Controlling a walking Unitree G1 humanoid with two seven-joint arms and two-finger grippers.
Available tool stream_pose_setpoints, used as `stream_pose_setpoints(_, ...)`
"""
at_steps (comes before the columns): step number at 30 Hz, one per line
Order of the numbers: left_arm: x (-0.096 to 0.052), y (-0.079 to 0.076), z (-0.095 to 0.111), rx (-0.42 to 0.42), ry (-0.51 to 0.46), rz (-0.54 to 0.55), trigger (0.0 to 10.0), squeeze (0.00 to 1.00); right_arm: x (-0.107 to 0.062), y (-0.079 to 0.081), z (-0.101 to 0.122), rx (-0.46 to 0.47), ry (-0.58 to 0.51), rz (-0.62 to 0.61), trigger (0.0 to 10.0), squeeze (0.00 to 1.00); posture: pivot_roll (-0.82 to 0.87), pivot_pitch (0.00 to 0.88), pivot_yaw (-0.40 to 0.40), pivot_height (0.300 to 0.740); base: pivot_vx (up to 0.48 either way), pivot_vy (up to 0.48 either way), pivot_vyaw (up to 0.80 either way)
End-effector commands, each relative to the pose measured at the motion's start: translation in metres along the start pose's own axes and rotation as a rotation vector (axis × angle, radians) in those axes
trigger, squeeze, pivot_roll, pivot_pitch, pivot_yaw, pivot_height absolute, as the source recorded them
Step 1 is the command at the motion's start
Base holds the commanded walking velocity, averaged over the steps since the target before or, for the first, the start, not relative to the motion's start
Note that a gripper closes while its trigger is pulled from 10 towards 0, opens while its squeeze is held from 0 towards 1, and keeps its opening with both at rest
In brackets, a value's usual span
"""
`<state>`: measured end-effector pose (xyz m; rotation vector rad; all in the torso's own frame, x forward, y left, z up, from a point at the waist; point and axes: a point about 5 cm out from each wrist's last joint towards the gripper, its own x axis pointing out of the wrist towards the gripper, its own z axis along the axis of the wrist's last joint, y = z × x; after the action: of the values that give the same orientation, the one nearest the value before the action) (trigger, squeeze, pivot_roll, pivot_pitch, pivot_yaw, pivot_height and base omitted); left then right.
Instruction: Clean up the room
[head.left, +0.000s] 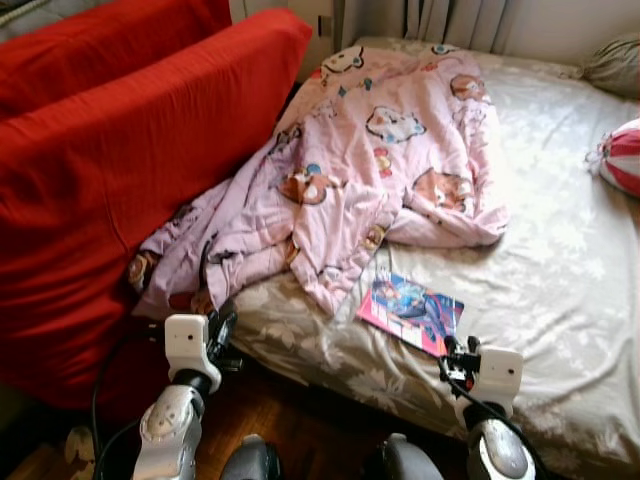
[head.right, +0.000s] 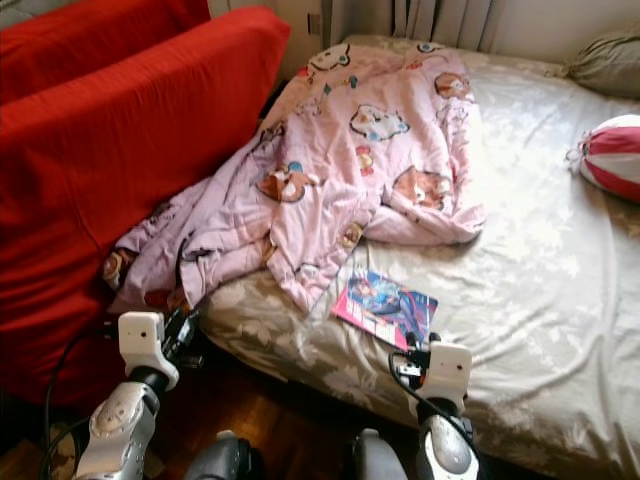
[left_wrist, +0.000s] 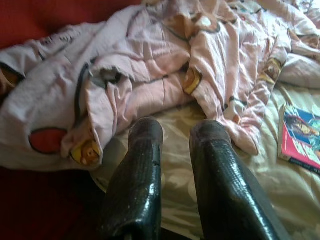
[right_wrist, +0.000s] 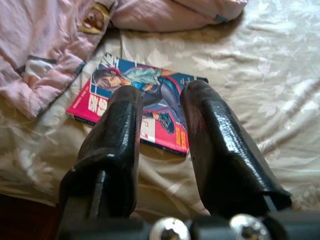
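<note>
Two grippers are raised at the near edge of the bed, each with its black fingers parted and nothing held between them. Seen from the right wrist, the right gripper (right_wrist: 160, 105) hovers just short of a comic book (right_wrist: 140, 107), its two fingers framing the pink-spined cover from the near side without touching it, as far as can be told. The book lies flat on the pale, leaf-patterned bed sheet (head.left: 560, 270), close to the near edge of the mattress and just beside the lower hem of a crumpled pink quilt (head.left: 370, 160) printed with cartoon animals; from the head camera the book (head.left: 411, 312) sits a little ahead and to the left of the right wrist. The left gripper (left_wrist: 175, 131) points at the lower left corner of that quilt, where the cloth spills off the mattress against a red sofa (head.left: 120, 150); its fingertips are near the folds but apart from them. The quilt runs in a heap from that corner up toward the head of the bed. Farther right on the sheet lie a red-and-white striped cushion (head.left: 622, 155) and, behind it, an olive pillow (head.left: 615, 62). Dark wooden floor (head.left: 300, 430) shows below, between the arms.
</note>
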<state>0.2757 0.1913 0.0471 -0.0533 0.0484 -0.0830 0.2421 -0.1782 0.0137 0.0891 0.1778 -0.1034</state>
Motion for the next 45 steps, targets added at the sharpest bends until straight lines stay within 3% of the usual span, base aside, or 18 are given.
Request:
stream_pose_setpoints(1, -0.004, -0.001, -0.008, -0.018, 0.037, -0.006, 10.0, 0.0, -0.003, -0.001, -0.008, 0.001, 0.032, -0.002, 10.0, 0.0, -0.03, 0.202, 0.019, 0.645, 0.0, 0.0, 0.0)
stream_pose_setpoints(12, -0.004, -0.003, -0.009, -0.027, 0.046, -0.017, 10.0, 0.0, -0.003, -0.003, -0.016, -0.011, 0.089, 0.013, 10.0, 0.0, -0.03, 0.204, 0.02, 0.645, 0.0, 0.0, 0.0)
stream_pose_setpoints(45, -0.006, -0.008, -0.012, -0.045, 0.068, -0.049, 10.0, 0.0, -0.001, -0.003, -0.025, 0.004, 0.097, 0.061, 10.0, 0.0, -0.03, 0.19, 0.031, 0.615, 0.0, 0.0, 0.0)
